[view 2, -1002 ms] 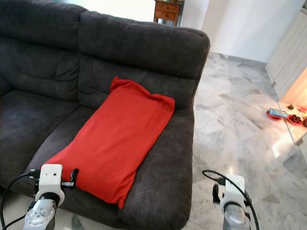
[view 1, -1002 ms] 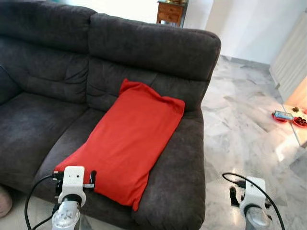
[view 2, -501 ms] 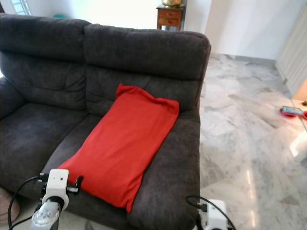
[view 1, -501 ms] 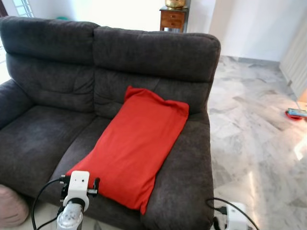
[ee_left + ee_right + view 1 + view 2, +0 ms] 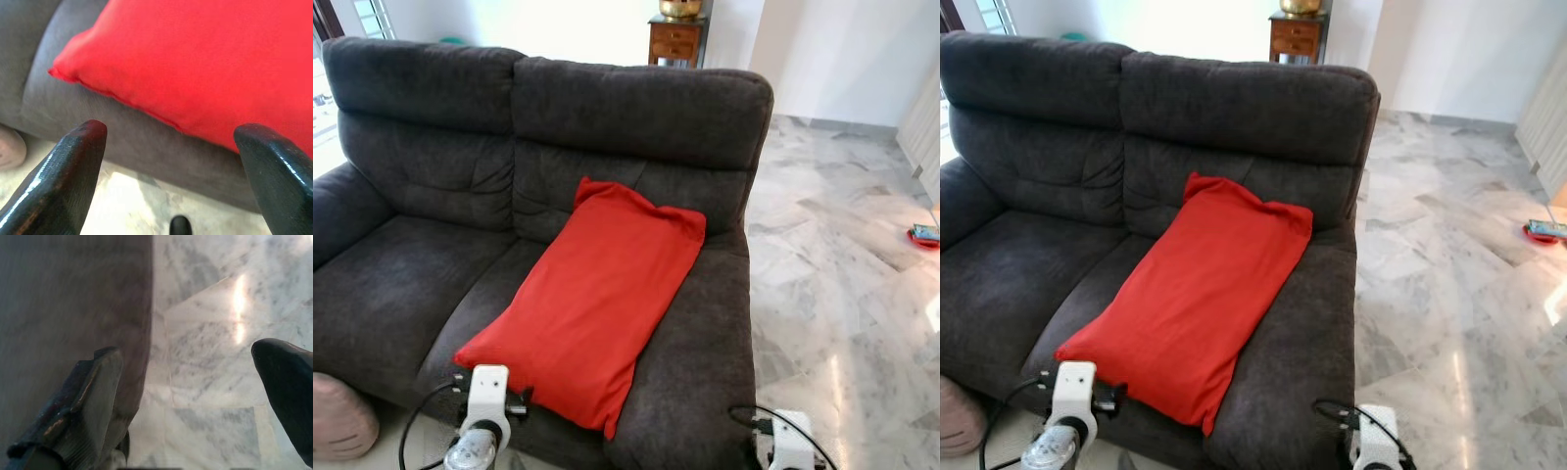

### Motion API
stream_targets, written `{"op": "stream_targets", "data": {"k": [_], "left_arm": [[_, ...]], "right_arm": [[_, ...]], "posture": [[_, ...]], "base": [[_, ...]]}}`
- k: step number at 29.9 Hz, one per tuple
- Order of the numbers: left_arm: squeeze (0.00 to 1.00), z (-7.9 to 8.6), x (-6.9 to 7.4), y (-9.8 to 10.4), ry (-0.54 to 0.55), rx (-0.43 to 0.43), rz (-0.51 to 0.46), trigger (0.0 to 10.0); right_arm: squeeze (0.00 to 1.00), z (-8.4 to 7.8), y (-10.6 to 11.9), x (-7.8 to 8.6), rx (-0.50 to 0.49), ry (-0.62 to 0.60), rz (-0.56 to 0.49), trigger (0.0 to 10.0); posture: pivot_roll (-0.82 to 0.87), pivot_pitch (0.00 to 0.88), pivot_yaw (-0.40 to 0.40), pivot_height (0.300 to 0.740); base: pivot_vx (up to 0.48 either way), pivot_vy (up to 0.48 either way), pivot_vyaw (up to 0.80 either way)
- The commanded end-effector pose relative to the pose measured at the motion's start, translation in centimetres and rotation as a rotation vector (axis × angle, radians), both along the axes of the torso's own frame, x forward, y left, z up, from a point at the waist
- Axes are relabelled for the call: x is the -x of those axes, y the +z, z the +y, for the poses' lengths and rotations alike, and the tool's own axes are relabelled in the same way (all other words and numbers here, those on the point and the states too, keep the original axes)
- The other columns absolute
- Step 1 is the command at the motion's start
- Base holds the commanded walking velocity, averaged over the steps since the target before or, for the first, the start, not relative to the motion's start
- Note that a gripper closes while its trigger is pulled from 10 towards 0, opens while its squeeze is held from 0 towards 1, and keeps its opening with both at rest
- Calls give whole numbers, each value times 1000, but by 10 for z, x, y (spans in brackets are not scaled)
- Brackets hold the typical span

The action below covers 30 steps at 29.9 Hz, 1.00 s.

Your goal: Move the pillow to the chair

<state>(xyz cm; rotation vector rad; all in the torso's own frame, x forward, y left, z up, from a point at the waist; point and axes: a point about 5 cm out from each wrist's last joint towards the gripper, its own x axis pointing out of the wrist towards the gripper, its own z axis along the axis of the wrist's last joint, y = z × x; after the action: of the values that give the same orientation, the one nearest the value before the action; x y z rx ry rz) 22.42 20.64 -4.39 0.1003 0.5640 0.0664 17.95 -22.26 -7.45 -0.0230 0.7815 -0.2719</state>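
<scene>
A dark grey sofa (image 5: 431, 225) with two seats takes up most of the scene, standing on a pale marble floor (image 5: 842, 274) that stretches away to the right. Across the right-hand seat lies the red pillow (image 5: 592, 299), long and flat, set at a slant: its upper end leans against the backrest and its lower corner reaches the front edge of the seat cushion, hanging slightly over it.

Behind the sofa stands a small wooden cabinet (image 5: 674, 41) against the white wall. At the lower left, on the floor beside the sofa, part of a pink cushion (image 5: 340, 423) shows. Far off at the right edge, a small red dish (image 5: 925, 235) sits on the floor.

The left gripper (image 5: 171, 147) is low in front of the sofa, just below the near edge of the pillow, its two black fingers (image 5: 68, 171) spread wide and holding nothing; between them the wrist view frames the pillow's front seam and the grey seat front under it. The fingers do not touch the pillow.

The right gripper (image 5: 195, 396) is low beside the sofa's right end, over the marble floor, its fingers (image 5: 83, 401) also spread wide and empty, with the sofa's side panel next to one finger.
</scene>
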Motion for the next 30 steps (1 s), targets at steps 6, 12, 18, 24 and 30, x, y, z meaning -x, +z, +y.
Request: {"op": "stream_targets", "data": {"k": [6,12,18,24,30], "left_arm": [[0,-2,19,-14,-31,-12,70,10000],[0,0,32,-23,-8,-30,123,10000],[0,0,40,-28,1,-29,155,10000],[0,-4,43,-31,-18,-31,182,10000],[0,1,48,-33,-21,-44,214,10000]], "right_arm": [[0,-3,25,-41,1,0,-158,10000],[0,7,15,-32,0,65,-68,10000],[0,13,4,-15,-19,65,-11,10000],[0,13,0,-8,-30,37,16,10000],[0,9,-4,-1,-36,18,66,10000]], "posture": [[108,0,-47,740],[128,0,-69,740],[125,0,-68,740],[121,0,-63,740],[125,0,-58,740]], "base": [[0,0,0],[0,0,0],[0,0,0],[0,0,0],[0,0,0]]}}
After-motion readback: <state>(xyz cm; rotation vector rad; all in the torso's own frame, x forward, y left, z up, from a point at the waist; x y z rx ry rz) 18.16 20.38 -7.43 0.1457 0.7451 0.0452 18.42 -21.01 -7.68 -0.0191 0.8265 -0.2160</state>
